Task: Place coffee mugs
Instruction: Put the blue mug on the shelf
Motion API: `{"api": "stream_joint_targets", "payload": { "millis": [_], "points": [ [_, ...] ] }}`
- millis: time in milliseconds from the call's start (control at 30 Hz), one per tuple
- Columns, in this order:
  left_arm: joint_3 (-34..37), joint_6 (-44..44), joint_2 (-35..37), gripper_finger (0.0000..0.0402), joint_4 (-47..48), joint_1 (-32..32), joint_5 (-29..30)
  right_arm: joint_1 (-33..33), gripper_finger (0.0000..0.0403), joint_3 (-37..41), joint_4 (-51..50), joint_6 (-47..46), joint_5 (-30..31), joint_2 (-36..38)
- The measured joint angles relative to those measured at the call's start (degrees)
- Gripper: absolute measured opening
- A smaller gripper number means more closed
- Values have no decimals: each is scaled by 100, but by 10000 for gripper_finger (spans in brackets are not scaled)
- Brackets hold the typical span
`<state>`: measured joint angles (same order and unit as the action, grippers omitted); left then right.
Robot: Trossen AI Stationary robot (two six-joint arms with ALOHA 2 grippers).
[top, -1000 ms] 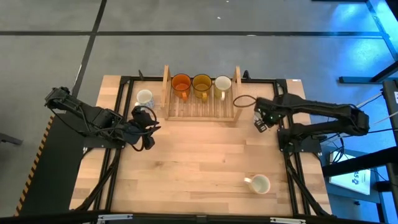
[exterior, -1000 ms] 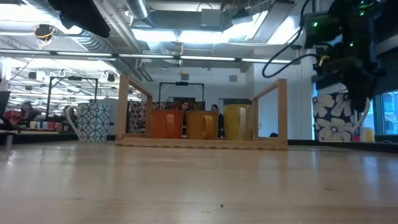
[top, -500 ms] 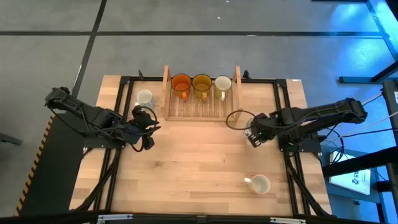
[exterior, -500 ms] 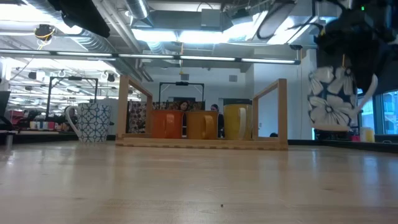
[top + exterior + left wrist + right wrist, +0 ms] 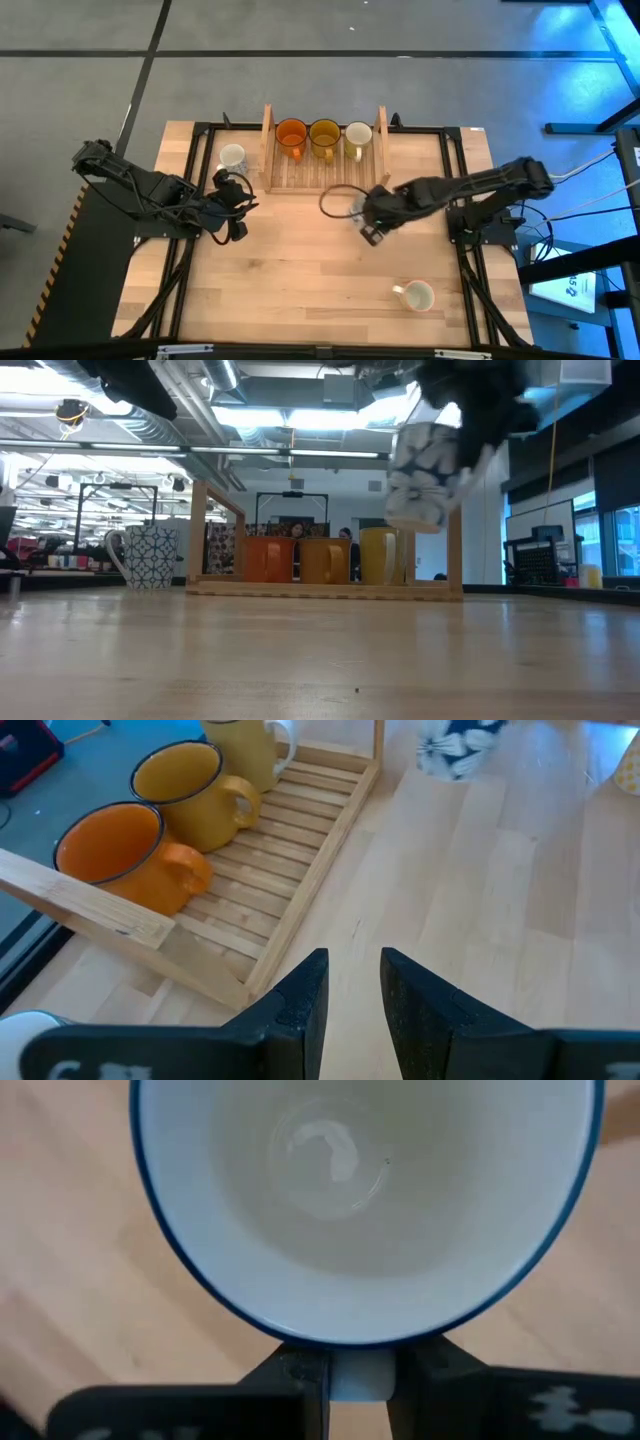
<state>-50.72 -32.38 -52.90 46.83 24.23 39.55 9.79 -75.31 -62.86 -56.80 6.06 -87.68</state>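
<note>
My right gripper (image 5: 372, 228) is shut on a white mug with a dark flower pattern (image 5: 425, 475), in the air in front of the wooden slatted tray (image 5: 322, 176). At the tray's far end stand the orange mug (image 5: 291, 133), the amber mug (image 5: 324, 133) and a cream mug (image 5: 358, 134). A white mug with a blue lattice pattern (image 5: 232, 157) stands on the table left of the tray. Another white mug (image 5: 417, 296) stands near the table's near right corner. My left gripper (image 5: 236, 207) waits, open, left of the tray's front. My right gripper pinches the flowered mug's handle (image 5: 360, 1376) between its two fingers (image 5: 300, 1380), just below the blue-edged rim (image 5: 250, 1315). It comes from above, slanting in from the table's right. The mug is lifted clear, slightly tilted, its open mouth toward the wrist camera.
The tray's two upright end boards (image 5: 266, 125) (image 5: 382, 125) stand above its slats; the slats in front of the three mugs are bare (image 5: 290, 850). A dark cable loop (image 5: 338, 200) hangs by the right wrist. Bare wood lies between the tray and the near mug.
My right gripper has lifted the flowered mug off the table at the tray's right and carried it up and toward the table's left, to in front of the tray's right half. The mug has gone from standing on the table to hanging clear, slightly tilted.
</note>
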Motion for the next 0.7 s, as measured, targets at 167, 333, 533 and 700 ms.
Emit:
{"api": "stream_joint_targets", "payload": {
  "millis": [167,333,533,700],
  "points": [
    [0,0,0,88,0,0,0,-592,41,-903,-407,-79,312,-698],
    [0,-37,0,88,-4,0,-9,-1199,41,-1314,-399,194,399,-1103],
    [0,-42,0,88,-9,0,-15,-1712,41,-1263,-469,332,289,-1337],
    [0,-42,0,88,-17,0,-20,-1937,41,-1160,-424,324,300,-1426]
  ]
}}
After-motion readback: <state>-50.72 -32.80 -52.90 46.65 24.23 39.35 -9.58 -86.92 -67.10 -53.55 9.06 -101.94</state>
